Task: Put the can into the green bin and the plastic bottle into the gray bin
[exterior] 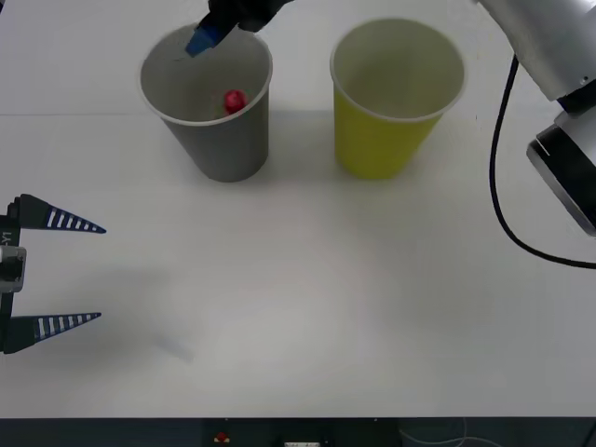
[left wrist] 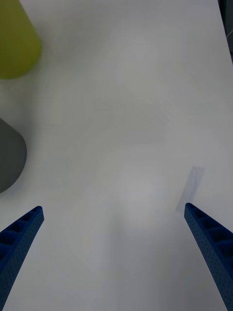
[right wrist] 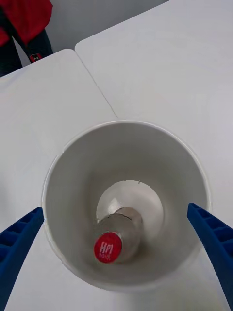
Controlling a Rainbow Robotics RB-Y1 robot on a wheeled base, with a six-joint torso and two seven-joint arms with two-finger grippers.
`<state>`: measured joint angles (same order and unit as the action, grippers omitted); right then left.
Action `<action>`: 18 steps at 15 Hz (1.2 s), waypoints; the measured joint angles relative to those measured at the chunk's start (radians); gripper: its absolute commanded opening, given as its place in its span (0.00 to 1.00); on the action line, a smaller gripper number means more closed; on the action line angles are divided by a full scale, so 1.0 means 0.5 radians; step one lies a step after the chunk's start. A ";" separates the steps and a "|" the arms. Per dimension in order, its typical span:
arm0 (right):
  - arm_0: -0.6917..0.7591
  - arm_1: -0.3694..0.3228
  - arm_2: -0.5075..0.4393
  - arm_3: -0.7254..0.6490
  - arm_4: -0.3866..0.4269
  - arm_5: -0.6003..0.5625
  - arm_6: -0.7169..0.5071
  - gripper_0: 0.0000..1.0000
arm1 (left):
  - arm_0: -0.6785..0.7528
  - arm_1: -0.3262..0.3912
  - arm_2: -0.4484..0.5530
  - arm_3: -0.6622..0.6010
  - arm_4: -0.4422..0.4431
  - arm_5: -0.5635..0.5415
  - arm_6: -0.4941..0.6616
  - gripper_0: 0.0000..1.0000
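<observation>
**Bottle sits in the gray bin; no can seen on the table or in the green bin**

Front view: a white table [exterior: 307, 307] holds two large paper cups side by side at its far part. The gray bin [exterior: 219, 140] stands on the robot's left, the green bin [exterior: 386, 140] just to its right, the two apart. Inside the gray bin a red cap marks the plastic bottle [exterior: 234, 101]. The right gripper [exterior: 209, 35] hangs over the gray bin's far rim, one blue fingertip showing. The visible inside of the green bin looks pale and bare, though its floor cannot be fully seen. The left gripper [exterior: 79, 273] waits at the table's near left edge, fingers spread wide with nothing between them.

Right wrist view: the camera looks straight down into the gray bin [right wrist: 73, 160]. The plastic bottle [right wrist: 114, 240] stands or leans on the bin's floor, red cap up. The right gripper [right wrist: 116, 243] has its blue fingers spread wide, one outside each side of the rim, gripping nothing.

Left wrist view: the left gripper [left wrist: 114, 228] hovers over bare table, fingers wide. The green bin [left wrist: 14, 43] and gray bin [left wrist: 9, 155] show at one edge.

Judgement: the bottle half of the task looks done. The can half cannot be confirmed.
</observation>
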<state>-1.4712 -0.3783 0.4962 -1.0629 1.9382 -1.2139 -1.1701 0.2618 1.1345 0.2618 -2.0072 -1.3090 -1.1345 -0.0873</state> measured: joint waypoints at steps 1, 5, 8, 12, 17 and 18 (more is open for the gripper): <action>0.041 -0.058 -0.039 -0.070 -0.052 -0.035 0.031 1.00 | 0.000 0.000 0.000 0.000 0.000 0.000 0.000 1.00; 0.263 -0.335 -0.087 -0.438 -0.273 -0.070 0.101 1.00 | 0.000 0.000 0.000 0.000 0.000 0.000 0.000 1.00; 0.503 -0.550 -0.139 -0.792 -0.378 -0.072 0.116 1.00 | 0.000 0.000 0.000 0.000 0.000 0.000 0.000 1.00; 0.910 -0.825 -0.305 -1.310 -0.483 -0.070 0.161 1.00 | 0.000 0.000 0.000 0.000 0.000 0.000 0.000 1.00; 1.571 -1.124 -0.696 -1.907 -0.663 -0.069 0.347 1.00 | 0.001 0.000 0.000 0.001 0.000 0.000 0.000 1.00; 1.746 -1.178 -0.809 -1.998 -0.733 -0.070 0.453 1.00 | -0.001 0.000 0.000 -0.001 0.000 0.000 0.000 1.00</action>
<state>-0.5980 -0.9672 0.0918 -2.0617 1.5718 -1.2487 -0.9439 0.2613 1.1346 0.2619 -2.0076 -1.3089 -1.1342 -0.0873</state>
